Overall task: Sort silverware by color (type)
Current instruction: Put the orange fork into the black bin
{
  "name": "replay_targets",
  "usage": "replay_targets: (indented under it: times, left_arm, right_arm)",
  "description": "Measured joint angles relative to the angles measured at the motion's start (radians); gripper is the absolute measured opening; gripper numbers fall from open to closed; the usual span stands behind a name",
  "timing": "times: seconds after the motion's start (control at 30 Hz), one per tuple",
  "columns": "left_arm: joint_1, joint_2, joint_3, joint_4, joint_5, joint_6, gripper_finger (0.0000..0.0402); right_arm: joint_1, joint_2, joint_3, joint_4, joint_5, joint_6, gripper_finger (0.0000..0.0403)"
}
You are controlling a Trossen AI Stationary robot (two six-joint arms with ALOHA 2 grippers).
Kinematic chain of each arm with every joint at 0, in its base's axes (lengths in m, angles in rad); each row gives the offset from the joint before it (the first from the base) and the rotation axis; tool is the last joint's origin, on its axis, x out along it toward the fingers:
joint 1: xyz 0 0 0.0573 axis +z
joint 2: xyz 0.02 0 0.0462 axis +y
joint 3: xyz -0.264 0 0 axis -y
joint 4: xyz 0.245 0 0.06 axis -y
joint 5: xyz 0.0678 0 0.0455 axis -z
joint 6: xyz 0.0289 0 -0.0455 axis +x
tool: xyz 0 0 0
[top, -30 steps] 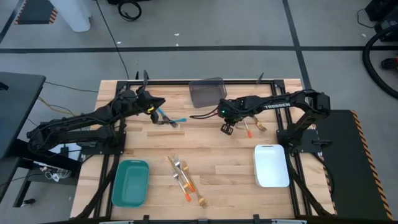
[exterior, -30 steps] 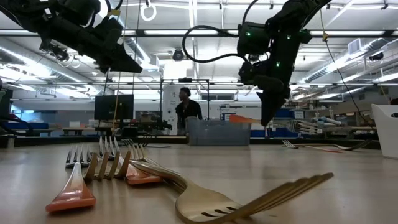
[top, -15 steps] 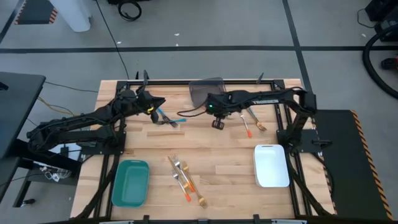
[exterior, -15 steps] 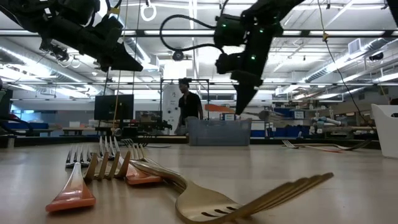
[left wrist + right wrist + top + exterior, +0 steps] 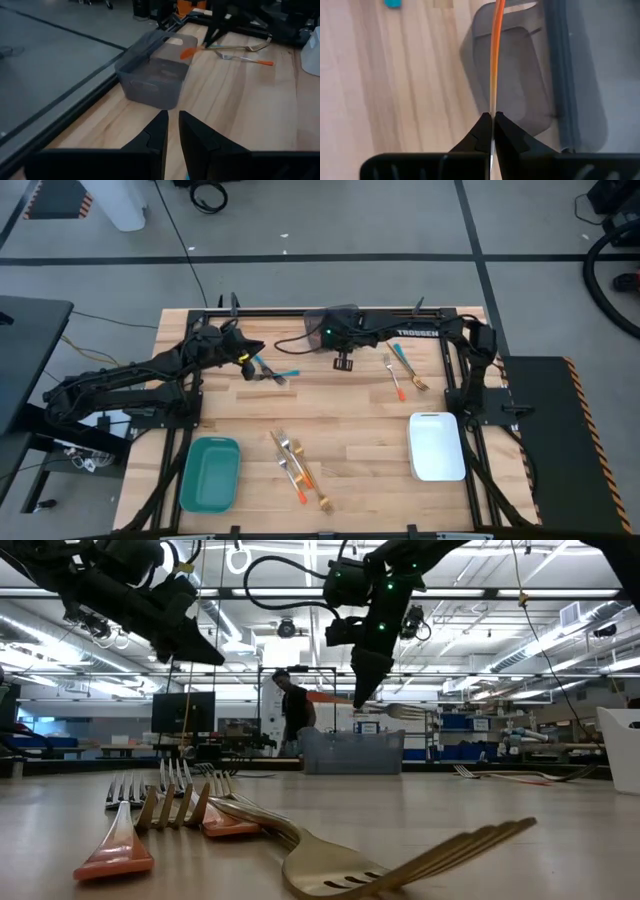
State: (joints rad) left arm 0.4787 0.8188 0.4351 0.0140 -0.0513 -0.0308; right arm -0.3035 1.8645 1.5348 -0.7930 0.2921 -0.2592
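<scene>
Right jaws pinching one orange-handled fork (image 5: 494, 60) over one grey bin (image 5: 322, 330) (left's unclear).

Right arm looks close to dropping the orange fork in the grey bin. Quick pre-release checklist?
1. Grip: ok. Right gripper is shut on the orange-handled fork.
2. Position: ok. Fork handle lies over the grey bin in the right wrist view; high view agrees.
3. Bin contents: ok, looks empty.
4. Height above the bin: cannot tell exactly; the low view shows the fork above the rim.
5. Left gripper: ok, off to the side by the blue cutlery, clear of the bin.
</scene>
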Motion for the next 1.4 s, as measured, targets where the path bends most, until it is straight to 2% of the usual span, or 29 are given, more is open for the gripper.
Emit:
replay_targets:
  times: [0.3,0.67,0.87,1.23,1.4]
  left_arm:
    - [-0.061,0.000,0.000,-0.030,0.006,-0.086,0.0052]
    - [-0.179,0.000,0.000,-0.041,0.008,-0.124,0.0052]
    - [-0.189,0.000,0.000,-0.044,0.008,-0.144,0.0052]
    - [-0.189,0.000,0.000,-0.052,0.003,-0.142,0.0052]
    - [-0.189,0.000,0.000,-0.050,0.000,-0.141,0.0052]
  right_arm:
    - [-0.054,0.000,0.001,0.138,-0.010,-0.123,0.0016]
    - [-0.146,0.000,0.001,0.239,-0.148,-0.135,0.0016]
    - [-0.164,0.049,0.001,0.310,-0.175,-0.140,0.0016]
    - [-0.202,0.098,0.001,0.265,-0.138,-0.079,0.0016]
    - [-0.229,0.106,0.001,0.276,-0.201,-0.032,0.0016]
